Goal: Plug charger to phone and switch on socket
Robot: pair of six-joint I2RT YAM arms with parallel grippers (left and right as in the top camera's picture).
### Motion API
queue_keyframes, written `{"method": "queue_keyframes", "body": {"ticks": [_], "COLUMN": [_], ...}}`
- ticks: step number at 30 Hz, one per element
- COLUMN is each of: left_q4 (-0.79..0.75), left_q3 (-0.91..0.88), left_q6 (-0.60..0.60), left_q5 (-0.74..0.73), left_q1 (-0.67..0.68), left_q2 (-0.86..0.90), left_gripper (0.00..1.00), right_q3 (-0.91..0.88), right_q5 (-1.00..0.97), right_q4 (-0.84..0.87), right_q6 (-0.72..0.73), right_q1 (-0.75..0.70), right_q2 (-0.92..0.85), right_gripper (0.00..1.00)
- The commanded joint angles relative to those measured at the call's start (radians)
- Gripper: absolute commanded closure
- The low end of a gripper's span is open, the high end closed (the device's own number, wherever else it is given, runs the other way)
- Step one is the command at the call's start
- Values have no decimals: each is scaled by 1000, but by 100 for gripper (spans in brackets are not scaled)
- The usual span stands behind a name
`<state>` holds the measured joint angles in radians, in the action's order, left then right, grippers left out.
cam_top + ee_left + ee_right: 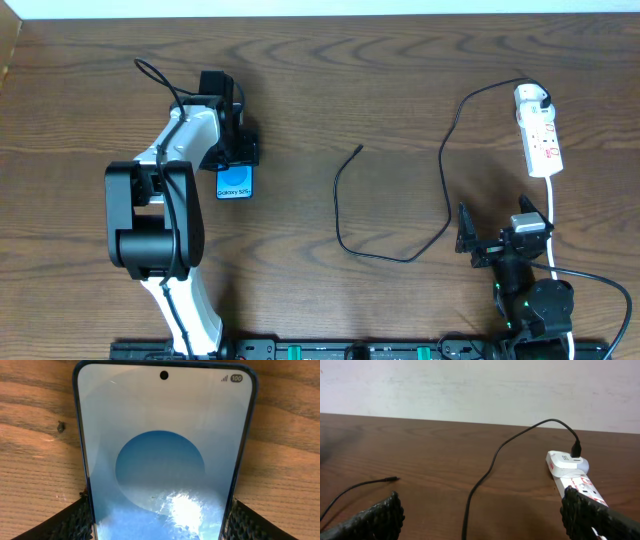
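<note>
The left gripper (235, 160) is on the 9 o'clock side of the brown table (320, 80). It pinches the phone (234, 183) by its two long edges. From above, only the blue end of the phone shows, poking out at the gripper's 6 o'clock side. The dark words "Galaxy S25+" are on it. In the left wrist view the phone (165, 450) fills most of the picture. A black finger (75, 520) presses on each side of it. I cannot tell if the phone lies on the wood or is lifted a bit.

The right gripper (498, 238) is at about 4 o'clock on the table and points toward 12 o'clock. Its fingers (375, 520) are spread wide, with nothing between them.

The socket (538, 130) lies at about 2 o'clock, well apart from the phone. Its white cord (552, 225) runs toward 6 o'clock, past the right gripper. The red marks on it are too small to read.

The charger (340, 215) is a thin black cable. Its white adapter (533, 97) sits in the 12 o'clock end of the socket. The cable loops across the wood between the two arms. Its small plug (358, 148) lies loose near the middle of the table, touching nothing but the wood.
</note>
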<state>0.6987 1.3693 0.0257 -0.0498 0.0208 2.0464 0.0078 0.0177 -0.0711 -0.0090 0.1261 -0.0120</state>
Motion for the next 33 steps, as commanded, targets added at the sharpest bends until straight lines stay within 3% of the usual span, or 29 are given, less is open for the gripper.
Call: {"method": "queue_keyframes", "body": {"ticks": [1,8,11,15,33], "left_q4": [14,29,42,52,85], "left_q3": [-39,-34,-34,-34,-35], "left_q6": [-5,-5,3,15,18], "left_q5": [55,55,54,54,40], "left_q1": [-6,-6,-6,-6,-6], "left_q2": [53,44,44,44,44], "left_gripper": [28,27,18,12,5], "right_q3": [-2,-2,-3,-2,-3], "right_q5": [-8,-8,-8,-8,-8], "right_q4": [-4,-4,-4,-4,-4], "right_q6": [-7,-7,-7,-7,-7], "right_q1": [6,6,6,6,6], "right_q2": [6,6,6,6,6], "right_gripper": [1,1,1,1,1]}}
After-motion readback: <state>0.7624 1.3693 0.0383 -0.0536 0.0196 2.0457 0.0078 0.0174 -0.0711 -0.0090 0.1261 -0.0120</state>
